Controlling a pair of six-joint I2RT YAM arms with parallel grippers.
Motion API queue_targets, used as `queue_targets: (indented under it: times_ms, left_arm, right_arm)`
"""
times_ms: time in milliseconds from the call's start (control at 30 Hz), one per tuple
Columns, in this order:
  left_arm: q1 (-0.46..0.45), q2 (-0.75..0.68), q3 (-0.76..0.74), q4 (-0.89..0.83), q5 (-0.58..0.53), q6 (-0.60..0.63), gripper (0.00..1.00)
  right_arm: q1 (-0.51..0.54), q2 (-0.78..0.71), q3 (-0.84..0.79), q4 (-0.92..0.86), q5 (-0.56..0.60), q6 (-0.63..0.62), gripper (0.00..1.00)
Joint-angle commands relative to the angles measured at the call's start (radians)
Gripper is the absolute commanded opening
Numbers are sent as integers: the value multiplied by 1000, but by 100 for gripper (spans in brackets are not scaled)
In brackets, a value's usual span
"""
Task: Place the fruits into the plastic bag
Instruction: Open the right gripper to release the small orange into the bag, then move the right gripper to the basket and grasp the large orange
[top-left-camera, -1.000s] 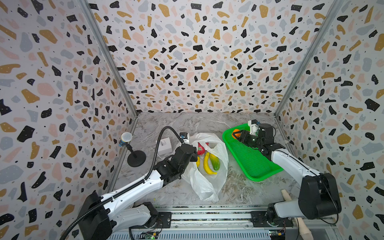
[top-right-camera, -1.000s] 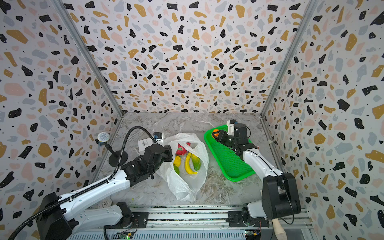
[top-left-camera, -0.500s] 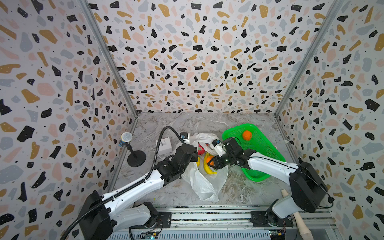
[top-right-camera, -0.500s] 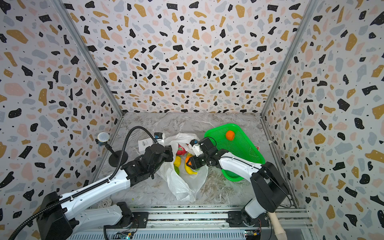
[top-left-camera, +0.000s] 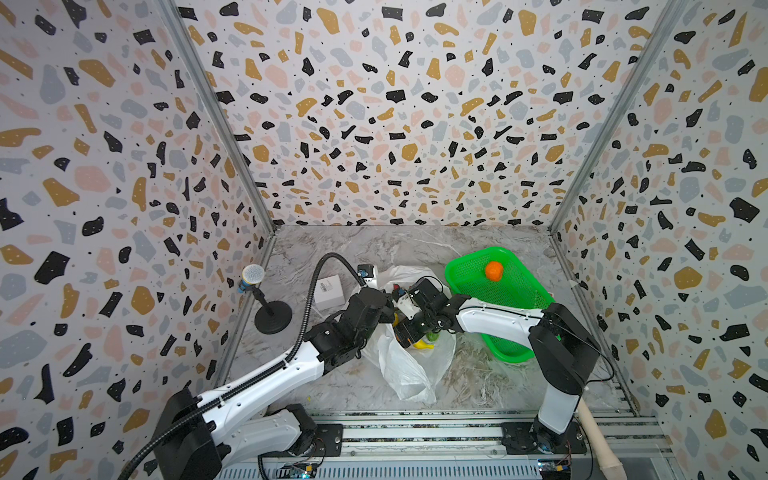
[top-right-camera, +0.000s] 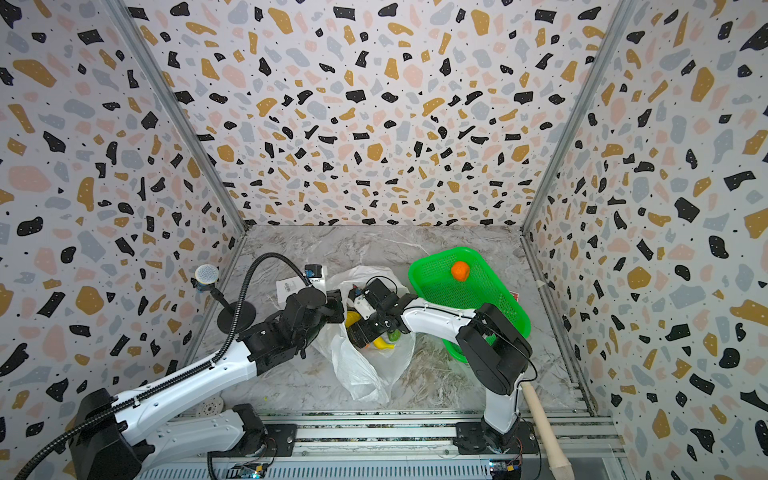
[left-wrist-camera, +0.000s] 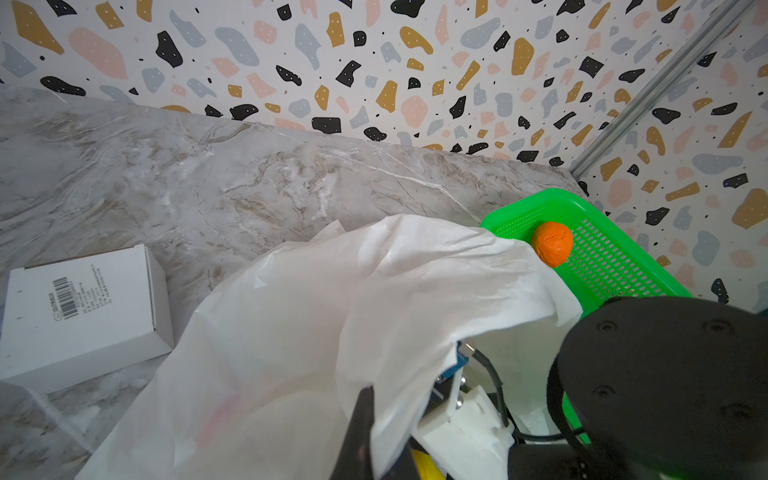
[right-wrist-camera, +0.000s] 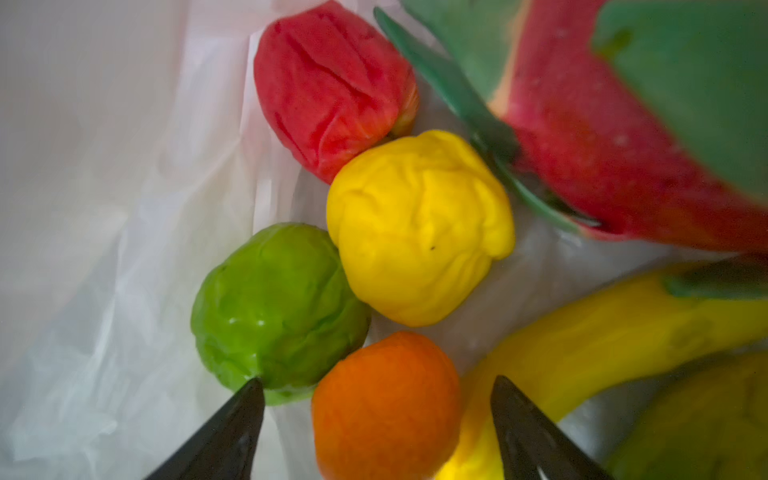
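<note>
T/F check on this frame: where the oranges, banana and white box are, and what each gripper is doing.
1. An orange lies in the green tray. True.
2. The right gripper is over the tray. False: it is inside the plastic bag, jaws open either side of a second orange.
3. The banana lies in the tray. False: it is in the bag.
4. The left gripper is shut on the bag's edge. True.
5. The white box is in the bag. False: it sits on the table beside it.
</note>
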Motion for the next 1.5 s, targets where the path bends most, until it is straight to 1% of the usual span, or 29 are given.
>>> queue_targets:
  times_ms: [0,167,300,467,533,600,667,733,800,967,1067,1233,1367,1467]
  left_arm:
    - [4,-17,4,1,-9,0,0]
    - [4,-17,1,5,-10,-4,0]
    - [4,-17,-2,6,-10,-4,0]
    - [4,-14,-5,13,-7,-5,0]
    - [4,-14,-8,17,-7,-6,0]
    - [5,-13,-9,21,-5,-6,0]
    - [4,-13,-11,24,-3,-6,0]
    - [4,-14,-13,26,-5,-7,0]
    - [5,-14,-14,28,-4,-6,0]
    - [4,-16,-20,33,-3,-1,0]
    - [4,-16,-23,38,-2,2,0]
    - [4,-20,-26,37,-12,9,0]
    - [6,-28,-38,38,-21,11,0]
    - [9,-29,-44,37,-25,13,0]
  right_arm:
    - [-3,-53,31,-35,73,-6,92]
    - [-12,-161,-14,8,101,-2,92]
    - [-62,-292,-86,71,103,36,92]
    - [-188,-460,-196,164,51,122,92]
    - [-261,-520,-229,188,50,160,91]
    - [-342,-563,-250,194,80,198,91]
    - [-418,-574,-262,176,149,236,91]
    - [-510,-547,-257,129,207,280,90]
    - [-587,-499,-241,86,240,317,90]
    - [-733,-340,-182,69,236,381,91]
    - [-802,-230,-133,88,172,433,94]
    - [-852,-72,-57,153,81,487,95]
    - [-861,21,0,193,20,518,95]
    - [-859,69,32,201,-6,545,95]
